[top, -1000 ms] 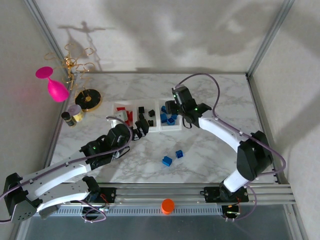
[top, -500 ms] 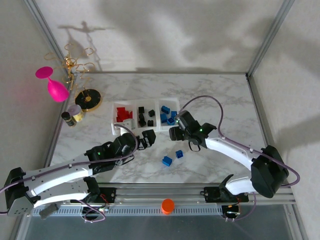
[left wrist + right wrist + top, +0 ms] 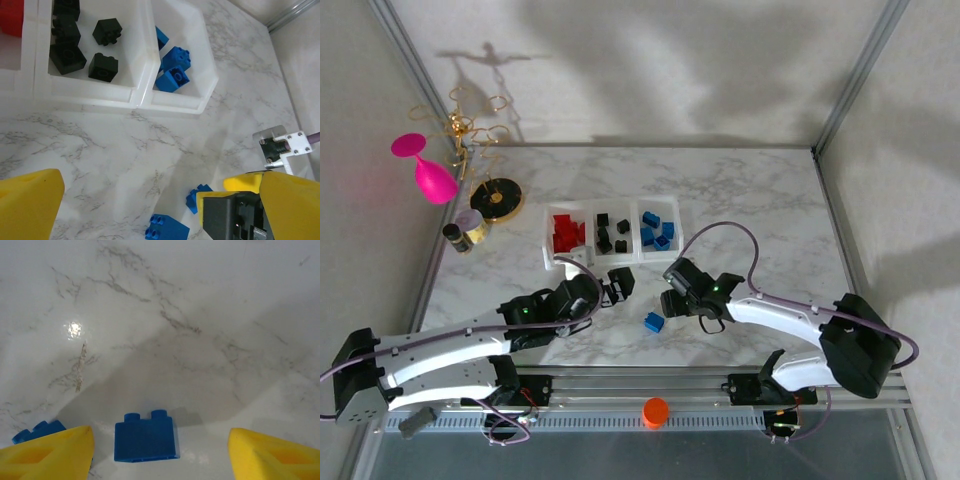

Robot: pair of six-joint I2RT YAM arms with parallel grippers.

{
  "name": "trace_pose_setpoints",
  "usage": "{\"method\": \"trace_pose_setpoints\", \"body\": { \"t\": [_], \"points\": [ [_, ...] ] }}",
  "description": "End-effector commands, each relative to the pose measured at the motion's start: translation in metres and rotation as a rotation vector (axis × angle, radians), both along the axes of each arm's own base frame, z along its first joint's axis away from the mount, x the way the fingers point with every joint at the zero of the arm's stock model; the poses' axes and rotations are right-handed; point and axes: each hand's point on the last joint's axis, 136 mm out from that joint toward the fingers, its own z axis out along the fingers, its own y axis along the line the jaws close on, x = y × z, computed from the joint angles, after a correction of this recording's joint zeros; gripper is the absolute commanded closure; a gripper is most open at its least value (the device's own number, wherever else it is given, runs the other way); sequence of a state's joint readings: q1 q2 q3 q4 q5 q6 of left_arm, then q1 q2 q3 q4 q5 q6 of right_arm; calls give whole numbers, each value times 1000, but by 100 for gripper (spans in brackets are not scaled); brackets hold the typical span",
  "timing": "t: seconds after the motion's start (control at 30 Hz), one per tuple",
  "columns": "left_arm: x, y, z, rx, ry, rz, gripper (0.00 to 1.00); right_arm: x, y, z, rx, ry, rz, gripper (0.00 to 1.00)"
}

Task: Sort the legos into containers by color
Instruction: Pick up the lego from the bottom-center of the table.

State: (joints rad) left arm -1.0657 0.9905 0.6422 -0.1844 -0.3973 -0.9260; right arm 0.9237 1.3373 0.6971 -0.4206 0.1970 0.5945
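Sorting looks nearly finished: red, black and blue legos (image 3: 105,66) sit separated in the containers (image 3: 90,91) at mid-desk (image 3: 750,190). Two blue bricks (image 3: 654,322) lie loose toward the near edge. The right gripper (image 3: 161,437) gapes around one, and the left gripper (image 3: 145,180) hangs open.

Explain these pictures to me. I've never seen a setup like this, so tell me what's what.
Two white robot arms are bolted at the edge of a marble table. One picture looks down from above; the other two come from a camera on each wrist, where the yellow shapes are the fingers. Three joined trays hold sorted red, black and blue bricks. Two loose blue bricks lie on the table. The right gripper hangs open over one; the left gripper is open, empty.
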Motion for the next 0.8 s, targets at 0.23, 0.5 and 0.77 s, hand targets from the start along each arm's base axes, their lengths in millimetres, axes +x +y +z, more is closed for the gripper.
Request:
{"method": "trace_pose_setpoints", "body": {
  "t": [0.23, 0.5, 0.77],
  "points": [
    [4, 4, 4, 25, -9, 45, 0, 1, 11, -18, 1, 3, 25, 40],
    [3, 9, 1, 30, -9, 56, 0, 1, 11, -24, -17, 12, 32, 54],
    [4, 7, 5, 20, -21, 51, 0, 9, 12, -6, -7, -41, 23, 65]
  ]
}}
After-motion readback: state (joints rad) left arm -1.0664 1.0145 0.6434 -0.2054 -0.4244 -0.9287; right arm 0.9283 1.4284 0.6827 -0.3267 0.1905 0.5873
